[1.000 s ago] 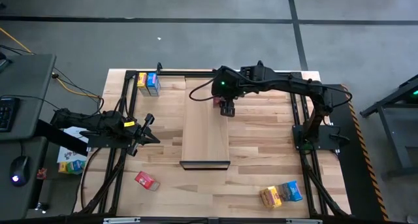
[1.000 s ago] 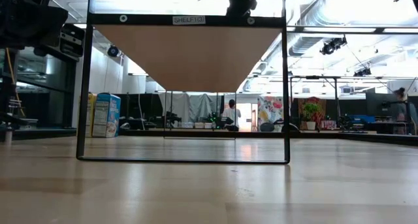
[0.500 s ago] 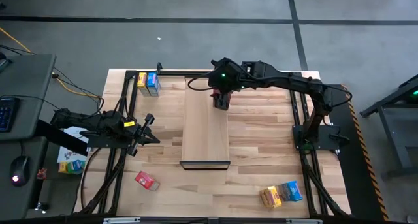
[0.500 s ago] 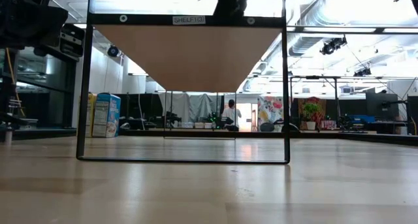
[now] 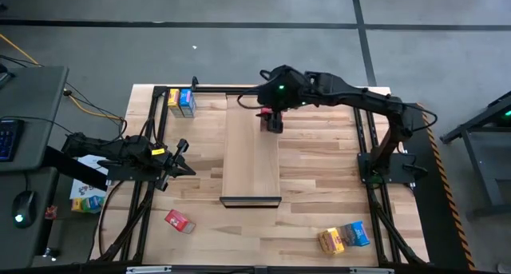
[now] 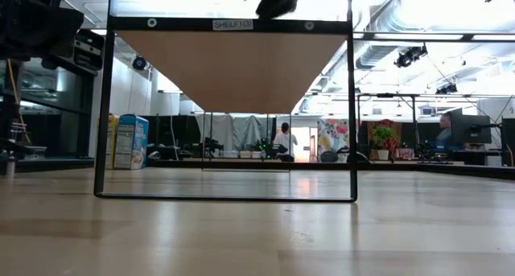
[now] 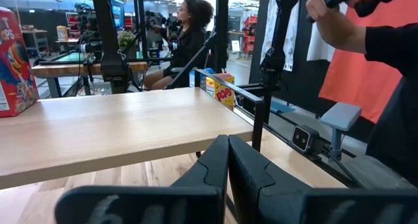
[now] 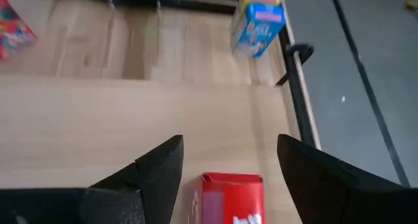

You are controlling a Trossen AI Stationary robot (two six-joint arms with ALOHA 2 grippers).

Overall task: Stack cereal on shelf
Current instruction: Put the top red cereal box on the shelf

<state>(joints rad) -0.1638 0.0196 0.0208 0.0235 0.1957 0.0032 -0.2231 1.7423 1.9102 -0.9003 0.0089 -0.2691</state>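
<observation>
The shelf (image 5: 251,162) is a pale board raised over the table's middle, with its dark lip at the near end. A red cereal box (image 8: 228,198) stands upright on the board's far end and also shows in the left wrist view (image 7: 13,61). My right gripper (image 8: 230,142) hangs open just above that box. Its fingers stand wider than the box and clear of it. In the high view this gripper (image 5: 273,124) is at the shelf's far right. My left gripper (image 5: 185,158) waits shut at the table's left.
A yellow and a blue box (image 5: 181,102) stand at the far left corner. A red box (image 5: 179,220) lies near left. A yellow box (image 5: 330,241) and a blue box (image 5: 355,234) lie near right. People show beyond the table (image 7: 189,34).
My right gripper has risen a little and drawn toward the table's far edge, tipping its fingers up toward level. It stays open. The red box keeps its place on the shelf.
</observation>
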